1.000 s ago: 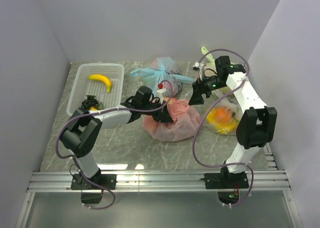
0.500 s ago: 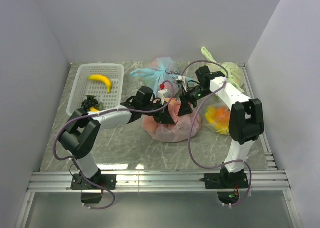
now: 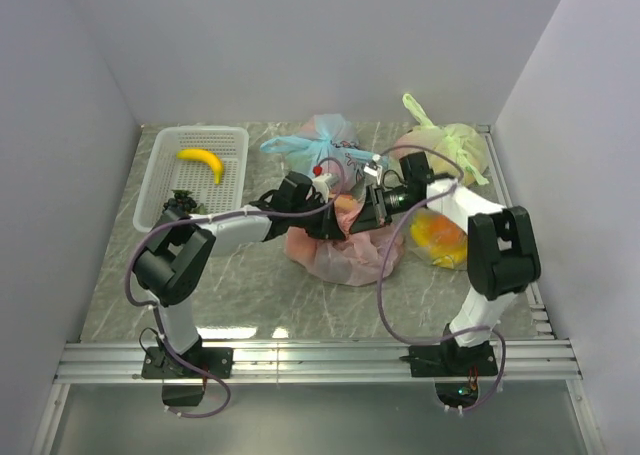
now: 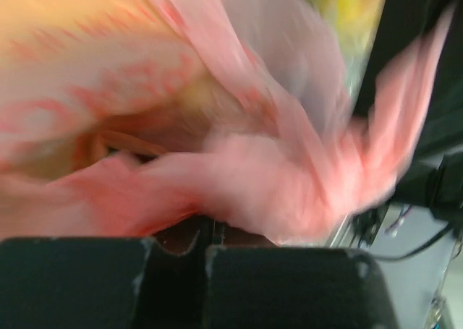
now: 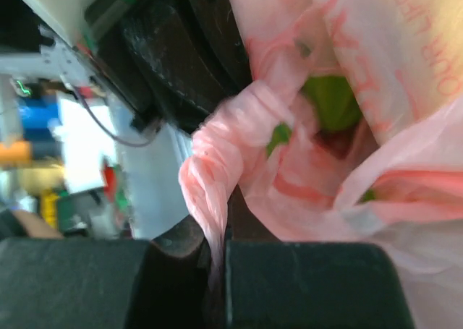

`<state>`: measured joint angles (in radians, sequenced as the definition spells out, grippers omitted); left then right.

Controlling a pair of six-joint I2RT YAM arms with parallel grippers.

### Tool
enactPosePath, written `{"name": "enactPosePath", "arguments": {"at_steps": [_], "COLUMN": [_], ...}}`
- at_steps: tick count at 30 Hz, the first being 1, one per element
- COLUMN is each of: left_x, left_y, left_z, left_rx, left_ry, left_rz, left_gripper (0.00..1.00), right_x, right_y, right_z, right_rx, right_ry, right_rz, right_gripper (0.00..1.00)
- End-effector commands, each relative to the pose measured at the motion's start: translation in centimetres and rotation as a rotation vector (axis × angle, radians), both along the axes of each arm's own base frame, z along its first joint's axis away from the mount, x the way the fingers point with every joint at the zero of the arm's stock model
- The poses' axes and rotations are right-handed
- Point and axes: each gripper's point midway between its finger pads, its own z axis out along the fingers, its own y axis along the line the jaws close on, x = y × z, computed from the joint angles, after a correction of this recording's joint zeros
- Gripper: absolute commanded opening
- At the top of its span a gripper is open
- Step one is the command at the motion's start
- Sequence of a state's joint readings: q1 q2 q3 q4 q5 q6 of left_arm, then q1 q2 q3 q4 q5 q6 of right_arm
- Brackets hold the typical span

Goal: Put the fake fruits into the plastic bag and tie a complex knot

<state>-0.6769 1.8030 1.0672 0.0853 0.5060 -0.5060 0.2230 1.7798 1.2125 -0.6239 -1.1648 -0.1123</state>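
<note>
Starting at the white basket [image 3: 160, 175], a banana [image 3: 201, 161] and a grape bunch [image 3: 182, 203] are lying inside it, so by my reading not every one of the fake fruits is bagged. To the right of the basket the left gripper [image 3: 330, 223] is reaching in with its jaws pressed together, and in its wrist view a bunched pink handle [image 4: 239, 184] is running across just beyond its fingertips [image 4: 289, 285] (that view is blurred, so I cannot tell whether a knot is forming). Just beyond it, farther right of the basket, the plastic bag [image 3: 345, 255] is slumping on the table with its mouth facing up and its bulging body spreading roughly parallel to the basket's near rim. The two handles are being drawn toward each other along that same line. The film is looking thin, crinkly, light and slippery. It is likely to stretch or tear under a hard pull, so the gathered, rope-like handle is the safest place to hold. Farther right again, the right gripper [image 3: 372, 207] is clamping a twisted strand [image 5: 213, 177] of the other handle, with a green fruit [image 5: 333, 101] showing through the opening. A light blue bag [image 3: 320, 140] and a pale green bag [image 3: 450, 140] are sitting farther right of the basket.
</note>
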Motion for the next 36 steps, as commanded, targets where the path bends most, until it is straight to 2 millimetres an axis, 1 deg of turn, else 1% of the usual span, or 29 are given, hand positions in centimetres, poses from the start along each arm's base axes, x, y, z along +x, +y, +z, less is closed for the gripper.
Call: {"name": "enactPosePath", "arguments": {"at_steps": [1, 2, 3, 4, 5, 6, 7, 8, 9, 11, 13, 14, 15, 16, 17, 18, 20, 21, 23, 25, 26, 27, 28, 29, 30, 32, 34, 35, 36], "left_x": [5.3, 5.3, 5.8, 6.2, 6.0, 6.1, 6.5, 5.6, 5.4, 4.5, 2.7, 1.7, 0.8, 0.3, -0.4, -0.9, -1.8, -1.9, -1.7, -1.1, -0.4, 0.0, 0.1, 0.8, 0.8, 0.2, -0.7, -1.3, -1.8], "left_y": [0.0, -0.4, -0.6, -0.6, -0.7, -0.7, -0.5, -0.6, -0.5, -0.4, -0.3, -0.1, 0.1, 0.2, 0.4, 0.4, 0.5, 0.3, 0.0, -0.3, -0.7, -0.9, -1.1, -1.3, -1.3, -0.8, -0.2, 0.1, 0.3], "left_z": [3.2, 3.8, 4.5, 4.9, 5.5, 6.0, 6.5, 6.9, 7.1, 7.9, 8.4, 8.7, 8.9, 9.0, 9.6, 9.9, 11.1, 12.5, 14.1, 15.4, 16.8, 17.5, 17.5, 19.0, 18.8, 17.0, 15.3, 13.6, 12.9], "left_rx": [-0.082, -0.112, -0.129, -0.141, -0.170, -0.189, -0.204, -0.237, -0.254, -0.297, -0.321, -0.338, -0.350, -0.358, -0.380, -0.395, -0.429, -0.472, -0.497, -0.517, -0.530, -0.532, -0.513, -0.509, -0.486, -0.430, -0.395, -0.378, -0.378], "left_ry": [-0.079, -0.084, -0.105, -0.117, -0.110, -0.115, -0.124, -0.100, -0.093, -0.079, -0.056, -0.052, -0.038, -0.028, -0.019, -0.008, -0.001, -0.008, -0.015, -0.037, -0.070, -0.089, -0.081, -0.166, -0.170, -0.161, -0.142, -0.119, -0.101], "left_rz": [0.129, 0.105, 0.104, 0.112, 0.096, 0.093, 0.100, 0.068, 0.058, 0.025, -0.050, -0.070, -0.101, -0.114, -0.126, -0.147, -0.176, -0.180, -0.172, -0.167, -0.172, -0.179, -0.187, -0.213, -0.221, -0.254, -0.282, -0.293, -0.312], "left_gripper": [0.00, 0.00, 0.00, 0.00, 0.00, 0.00, 0.00, 0.00, 0.00, 0.00, 0.00, 0.00, 0.00, 0.00, 0.00, 0.00, 0.00, 0.00, 0.00, 0.00, 0.00, 0.00, 0.00, 0.00, 0.00, 0.00, 0.00, 0.00, 0.00], "right_x": [-0.3, 0.6, 0.1, 0.4, 1.1, 1.0, 0.7, 1.2, 1.4, 2.2, 2.2, 2.3, 2.3, 2.1, 2.1, 2.3, 2.0, 2.3, 2.2, 1.7, 1.2, 0.9, 0.4, 0.4, 0.4, 0.3, 0.2, -0.3, -0.6], "right_y": [2.5, 3.0, 3.0, 3.4, 3.8, 3.9, 4.7, 5.2, 5.8, 6.6, 7.2, 7.7, 8.0, 8.1, 8.3, 8.2, 7.9, 7.3, 6.9, 7.2, 7.3, 7.5, 7.9, 8.0, 8.0, 8.2, 8.6, 8.9, 8.9], "right_z": [5.2, 6.3, 5.4, 5.8, 7.2, 6.8, 7.6, 8.4, 8.8, 9.1, 9.4, 9.0, 9.2, 9.8, 9.8, 9.9, 10.4, 10.1, 11.1, 12.3, 13.6, 14.2, 14.8, 14.8, 14.4, 13.0, 10.6, 8.7, 7.8], "right_rx": [0.181, 0.228, 0.230, 0.247, 0.306, 0.317, 0.343, 0.379, 0.385, 0.392, 0.408, 0.392, 0.393, 0.397, 0.388, 0.390, 0.403, 0.397, 0.423, 0.449, 0.485, 0.505, 0.523, 0.523, 0.512, 0.486, 0.406, 0.331, 0.294], "right_ry": [0.149, 0.059, 0.101, 0.192, 0.119, 0.151, 0.208, 0.162, 0.156, 0.138, 0.143, 0.154, 0.140, 0.110, 0.114, 0.106, 0.099, 0.098, 0.061, 0.016, -0.028, -0.044, -0.053, -0.058, -0.053, -0.035, -0.050, -0.006, -0.049], "right_rz": [-0.135, -0.151, -0.183, -0.252, -0.270, -0.304, -0.325, -0.349, -0.355, -0.393, -0.385, -0.400, -0.403, -0.403, -0.407, -0.430, -0.443, -0.462, -0.464, -0.445, -0.429, -0.419, -0.410, -0.411, -0.418, -0.415, -0.396, -0.389, -0.355], "right_gripper": [0.00, 0.00, 0.00, 0.00, 0.00, 0.00, 0.00, 0.00, 0.00, 0.00, 0.00, 0.00, 0.00, 0.00, 0.00, 0.00, 0.00, 0.00, 0.00, 0.00, 0.00, 0.00, 0.00, 0.00, 0.00, 0.00, 0.00, 0.05, 0.08]}}
